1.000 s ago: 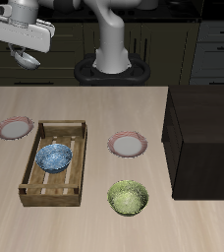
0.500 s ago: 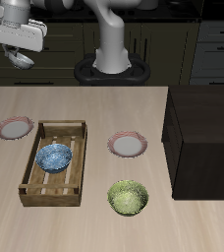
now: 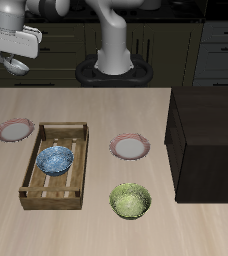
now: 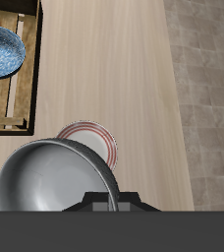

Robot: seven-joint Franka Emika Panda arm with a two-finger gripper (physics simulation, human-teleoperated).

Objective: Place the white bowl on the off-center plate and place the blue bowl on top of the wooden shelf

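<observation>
The plain white-grey round bowl [image 4: 55,177] hangs clamped by its rim in the pincer [image 3: 19,62], high above the pink-rimmed round plate [image 3: 15,129] at the desk's [image 3: 96,220] side. The blue speckled bowl [image 3: 55,159] lies in the light slatted wooden crate [image 3: 31,190]. The other pink-rimmed plate [image 3: 131,148] holds nothing, the dark brown boxy shelf [image 3: 211,140] beside it

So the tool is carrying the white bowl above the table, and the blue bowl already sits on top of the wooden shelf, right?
Not quite. The tool does carry the white bowl, but the blue bowl lies inside the slatted crate, as the exterior view shows; the wooden shelf has nothing on top.
</observation>
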